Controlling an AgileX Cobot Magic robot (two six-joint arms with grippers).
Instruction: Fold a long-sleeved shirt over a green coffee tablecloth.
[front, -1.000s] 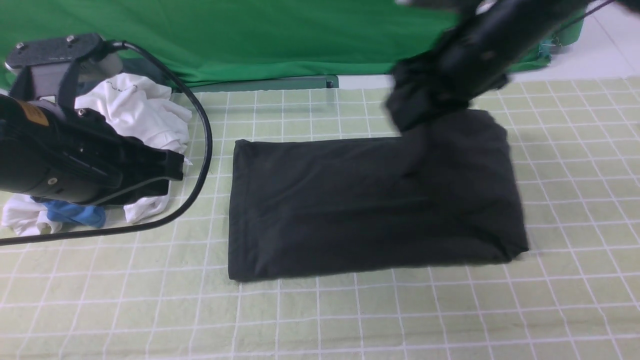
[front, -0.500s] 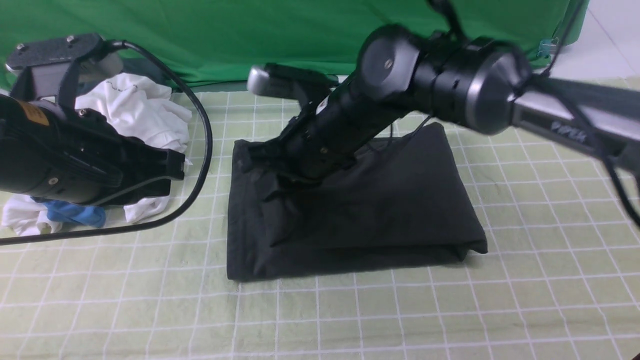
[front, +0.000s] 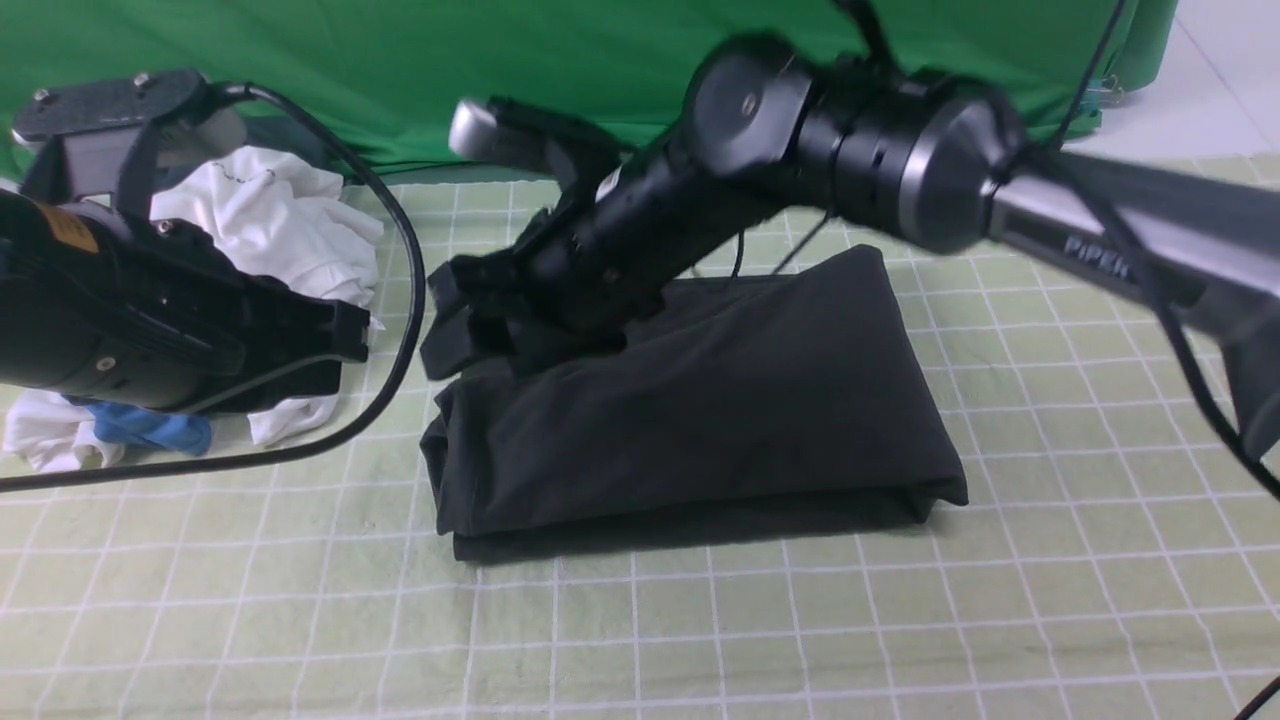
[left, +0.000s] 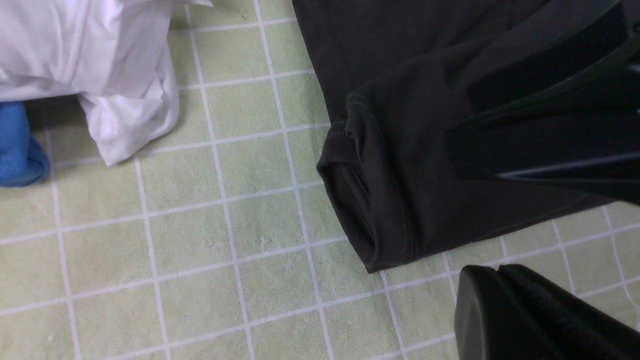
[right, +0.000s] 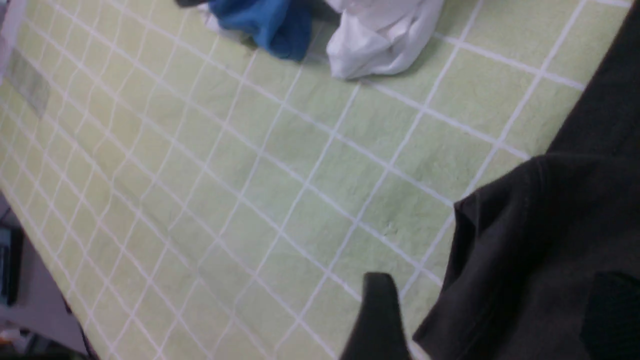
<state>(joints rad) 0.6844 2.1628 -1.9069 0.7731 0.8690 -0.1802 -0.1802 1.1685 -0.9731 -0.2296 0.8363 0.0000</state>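
Note:
The black long-sleeved shirt (front: 720, 400) lies folded double in the middle of the green coffee tablecloth (front: 700, 620), its upper layer puffed up at the left end. My right arm reaches across it, and my right gripper (front: 480, 335) hovers at the shirt's left edge. In the right wrist view this gripper (right: 495, 285) is open, fingers wide apart, with the shirt's edge (right: 525, 225) lying loose between them. My left gripper (front: 350, 340) stays at the left, off the shirt, shut and empty (left: 500, 270). The shirt's folded corner (left: 380, 200) shows just beyond it.
A heap of white garments (front: 280, 230) and a blue one (front: 150, 425) lie on the cloth at the left, behind my left arm. A black cable (front: 410, 270) loops from that arm. A plain green sheet (front: 500, 70) hangs along the back edge.
My right arm swept from the back right to the left, carrying the shirt's right end over onto its left half. Its jaws then opened and let the cloth go. The left arm stayed still.

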